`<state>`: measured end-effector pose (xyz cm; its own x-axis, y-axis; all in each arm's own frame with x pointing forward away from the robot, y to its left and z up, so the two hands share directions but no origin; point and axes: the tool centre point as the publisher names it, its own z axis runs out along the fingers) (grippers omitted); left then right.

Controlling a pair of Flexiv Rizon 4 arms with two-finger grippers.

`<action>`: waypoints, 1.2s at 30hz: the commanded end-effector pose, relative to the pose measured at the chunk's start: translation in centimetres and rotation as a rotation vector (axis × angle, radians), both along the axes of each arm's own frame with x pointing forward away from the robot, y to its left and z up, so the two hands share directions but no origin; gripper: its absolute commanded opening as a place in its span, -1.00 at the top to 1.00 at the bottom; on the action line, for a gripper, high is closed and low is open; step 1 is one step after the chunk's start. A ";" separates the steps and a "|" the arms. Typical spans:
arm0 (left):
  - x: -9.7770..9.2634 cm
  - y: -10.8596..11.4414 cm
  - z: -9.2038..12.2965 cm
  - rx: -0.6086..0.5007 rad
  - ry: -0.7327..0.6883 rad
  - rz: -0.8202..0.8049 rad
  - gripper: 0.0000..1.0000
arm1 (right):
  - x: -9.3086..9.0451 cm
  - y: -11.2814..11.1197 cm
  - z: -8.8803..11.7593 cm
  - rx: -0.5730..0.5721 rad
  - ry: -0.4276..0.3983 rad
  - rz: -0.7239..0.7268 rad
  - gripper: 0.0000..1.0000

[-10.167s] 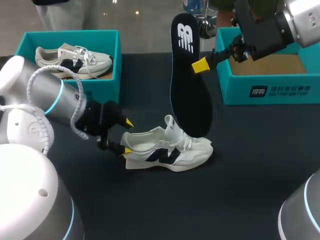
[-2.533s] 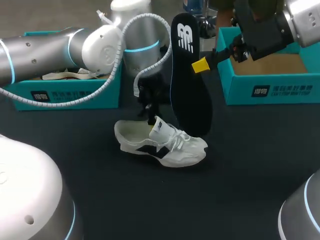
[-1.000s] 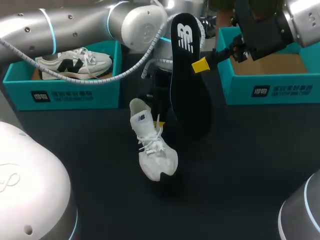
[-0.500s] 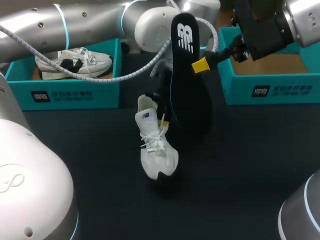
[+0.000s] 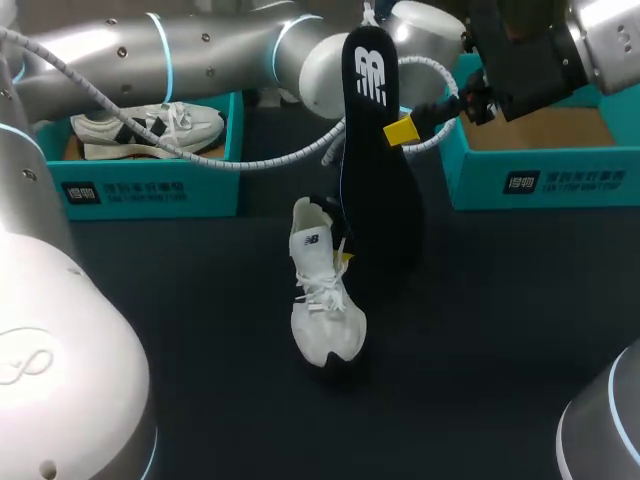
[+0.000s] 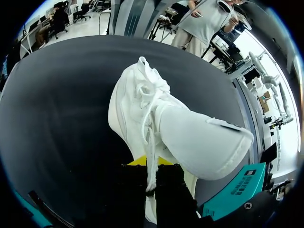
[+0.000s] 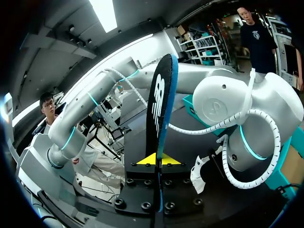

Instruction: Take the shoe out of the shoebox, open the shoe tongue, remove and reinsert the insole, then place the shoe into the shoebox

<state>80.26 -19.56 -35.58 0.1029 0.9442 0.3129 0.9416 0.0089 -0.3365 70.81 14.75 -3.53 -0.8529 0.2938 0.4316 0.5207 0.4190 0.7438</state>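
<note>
A white shoe (image 5: 322, 300) rests on the black table (image 5: 200, 330), toe towards the near edge and heel raised. My left gripper (image 5: 342, 254) reaches in behind it and is shut on the shoe's upper. In the left wrist view the fingertips (image 6: 142, 161) pinch the shoe (image 6: 142, 109) beside the laces, under the lifted tongue (image 6: 204, 142). My right gripper (image 5: 398, 130) is shut on a black insole (image 5: 378, 190), held upright just behind the shoe. In the right wrist view the insole (image 7: 159, 104) stands edge-on between that gripper's (image 7: 156, 160) yellow tips.
A teal shoebox (image 5: 150, 190) at the back left holds a second white shoe (image 5: 150, 125). Another teal shoebox (image 5: 540, 180) at the back right shows only brown paper inside. My left arm (image 5: 200, 60) spans the back of the table, crossing behind the insole.
My left arm has swung further right, carrying the shoe slightly right and nearer the insole. The right arm and the insole have stayed put.
</note>
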 end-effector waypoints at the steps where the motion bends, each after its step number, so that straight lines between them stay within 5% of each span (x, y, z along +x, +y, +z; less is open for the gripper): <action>1: 0.0 -0.6 -1.1 0.015 0.004 0.001 1.00 | 0.2 0.3 0.0 -0.003 0.003 0.001 1.00; 2: -0.1 -0.6 -1.2 0.013 0.016 0.007 1.00 | 0.2 0.3 0.0 -0.003 0.003 0.001 1.00; 6: -0.4 -0.8 -1.4 0.013 0.018 0.002 0.11 | 0.2 0.3 0.0 -0.003 0.003 0.001 1.00; 8: -0.7 -0.7 -1.2 0.001 0.021 0.003 -1.00 | 0.2 0.3 0.0 -0.003 0.003 0.001 1.00; 20: -0.6 -0.6 1.0 -0.144 0.050 0.072 -1.00 | 0.2 0.3 0.0 -0.003 0.003 0.001 1.00; 36: -0.1 -0.7 6.3 -0.469 0.017 0.207 -1.00 | 0.2 0.3 0.0 -0.003 0.003 0.001 1.00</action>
